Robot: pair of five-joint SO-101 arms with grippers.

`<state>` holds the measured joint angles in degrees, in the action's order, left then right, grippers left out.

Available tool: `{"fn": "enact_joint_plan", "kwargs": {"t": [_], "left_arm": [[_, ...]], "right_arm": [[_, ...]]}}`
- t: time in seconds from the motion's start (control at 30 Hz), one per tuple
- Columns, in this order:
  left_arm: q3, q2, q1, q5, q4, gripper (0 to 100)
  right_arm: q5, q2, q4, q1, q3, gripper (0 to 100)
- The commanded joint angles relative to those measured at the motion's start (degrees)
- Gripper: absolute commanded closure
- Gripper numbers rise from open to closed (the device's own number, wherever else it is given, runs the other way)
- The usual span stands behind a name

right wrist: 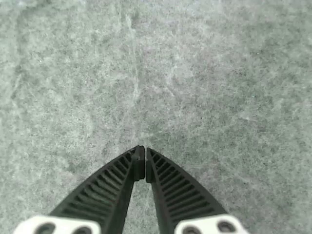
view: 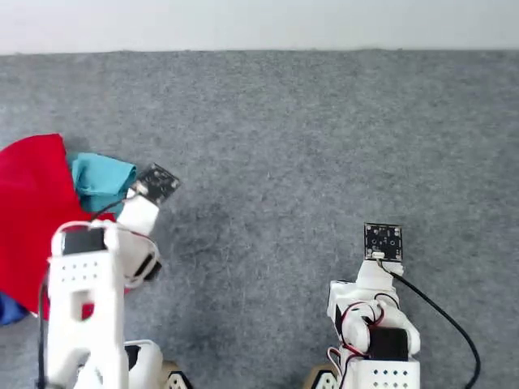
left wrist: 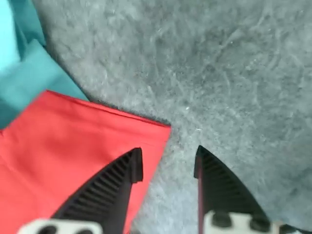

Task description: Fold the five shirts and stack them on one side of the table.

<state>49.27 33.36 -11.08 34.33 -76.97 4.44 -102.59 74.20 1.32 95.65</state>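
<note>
A loose red shirt (view: 28, 215) lies at the table's left edge, with a teal shirt (view: 100, 182) beside it and a bit of blue cloth (view: 10, 309) under it at the near side. In the left wrist view the red shirt (left wrist: 73, 161) has a corner by my left gripper (left wrist: 168, 163), which is open with one finger (left wrist: 114, 180) over the red cloth and the other over bare felt; the teal shirt (left wrist: 24, 73) lies past it. My right gripper (right wrist: 145, 163) is shut, empty, above the grey felt at the near right.
Grey felt (view: 308, 146) covers the whole table up to a white wall at the back. The left arm (view: 89, 300) stands over the shirt pile; the right arm (view: 377, 324) sits at the near right edge.
</note>
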Motion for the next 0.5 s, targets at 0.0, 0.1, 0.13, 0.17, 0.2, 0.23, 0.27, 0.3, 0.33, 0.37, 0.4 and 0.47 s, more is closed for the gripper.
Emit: {"fn": "enact_joint_plan", "kwargs": {"t": [0.0,0.1,0.13,0.17,0.2,0.23,0.27,0.3,0.33,0.37,0.4,0.47], "left_arm": [[-9.19,-9.76,-0.53,0.53,-2.90,82],[-15.08,-16.53,-0.44,0.53,-5.45,82],[-16.57,-18.64,-0.26,0.53,-5.89,82],[-17.63,-20.48,-0.26,0.53,-5.98,82],[-18.59,-22.24,-0.26,0.53,-5.98,82],[-19.30,-23.91,-0.53,0.53,-5.89,82],[-20.00,-25.58,-0.62,0.53,-5.89,82],[-20.44,-26.99,-0.97,0.53,-5.89,82],[-20.79,-28.48,-1.23,0.53,-5.89,82],[-20.79,-29.89,-1.32,0.53,-5.89,82],[-20.79,-31.12,-1.49,0.62,-5.36,82],[-20.79,-33.23,-1.76,0.62,-4.31,82]], "right_arm": [[0.26,-0.57,0.31,0.13,0.79,98.4],[0.26,-0.57,0.31,0.13,0.79,98.4],[0.26,-0.57,0.31,0.13,0.79,98.4],[0.26,-0.57,0.31,0.13,0.79,98.4],[0.26,-0.57,0.31,0.13,0.79,98.4],[0.26,-0.57,0.31,0.13,0.79,98.4],[0.26,-0.57,0.31,0.13,0.79,98.4],[0.26,-0.57,0.31,0.13,0.79,98.4],[0.26,-0.57,0.31,0.13,0.79,98.4],[0.26,-0.57,0.31,0.13,0.79,98.4],[0.26,-0.57,0.31,0.13,0.79,98.4],[0.26,-0.57,0.31,0.13,0.79,98.4]]}}
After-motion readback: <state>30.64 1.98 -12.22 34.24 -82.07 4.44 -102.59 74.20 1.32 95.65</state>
